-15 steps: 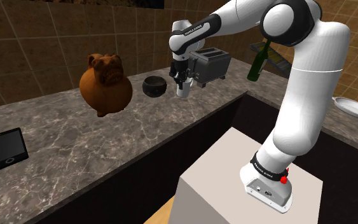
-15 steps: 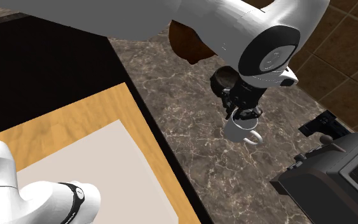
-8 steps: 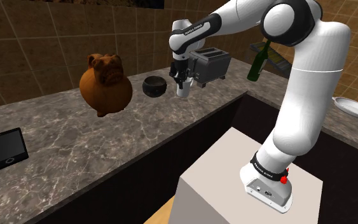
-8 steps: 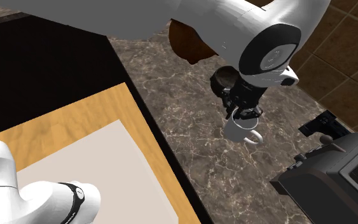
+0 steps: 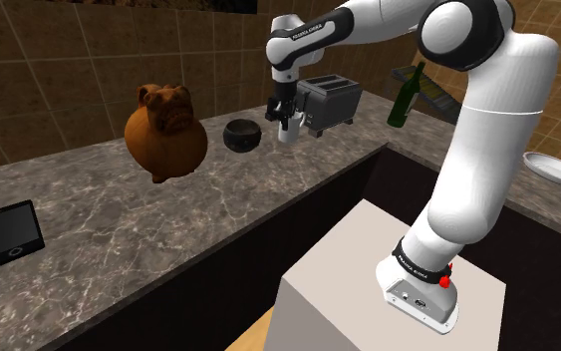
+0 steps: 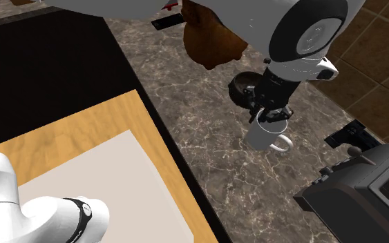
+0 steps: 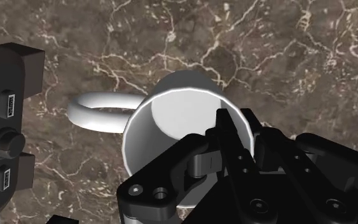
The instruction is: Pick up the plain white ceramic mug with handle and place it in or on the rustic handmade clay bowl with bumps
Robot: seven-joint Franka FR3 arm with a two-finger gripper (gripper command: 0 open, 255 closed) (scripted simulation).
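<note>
I had raised the claw (image 5: 284, 117) higher. It gripped the rim of the one white mug (image 5: 288, 133), which hung beneath it above the bench (image 5: 218, 209). One dark bowl (image 5: 241, 135) sat beside the claw.

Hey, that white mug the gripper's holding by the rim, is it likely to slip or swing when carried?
The mug looks rigid, so it probably won't flex. The gripper pinches just one wall at the rim, off-centre, so it may tilt or swing. Its surface looks smooth and glossy, so slipping seems possible; move gently.
</note>
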